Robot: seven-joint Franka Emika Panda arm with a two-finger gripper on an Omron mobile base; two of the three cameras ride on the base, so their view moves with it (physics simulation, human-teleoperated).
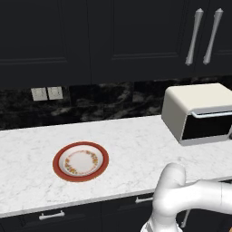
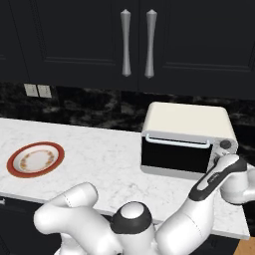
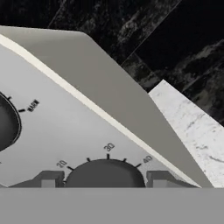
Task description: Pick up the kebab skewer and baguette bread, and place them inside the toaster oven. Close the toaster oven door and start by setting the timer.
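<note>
Oven panel close ahead of the hand

Gripper (image 3: 104,180) straddles a dial (image 3: 104,174); toaster oven (image 2: 187,127) blocks forward, marble counter (image 2: 109,154) lies open leftward.

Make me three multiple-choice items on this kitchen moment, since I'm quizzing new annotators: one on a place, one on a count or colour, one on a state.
1. Where is the gripper?
A. Over the plate
B. At a dial on the toaster oven's front panel
C. At the wall cabinet handles

2. How many silver cabinet handles hang above the toaster oven?
A. One
B. Two
C. Four

3. What state is the toaster oven door in?
A. Shut
B. Hanging fully open
C. Removed

Answers:
1 B: the hand view shows the fingertips either side of a numbered dial.
2 B: the right base view shows a pair side by side.
3 A: its dark glass sits flush in the frame; the plate lies apart, bare.
</note>
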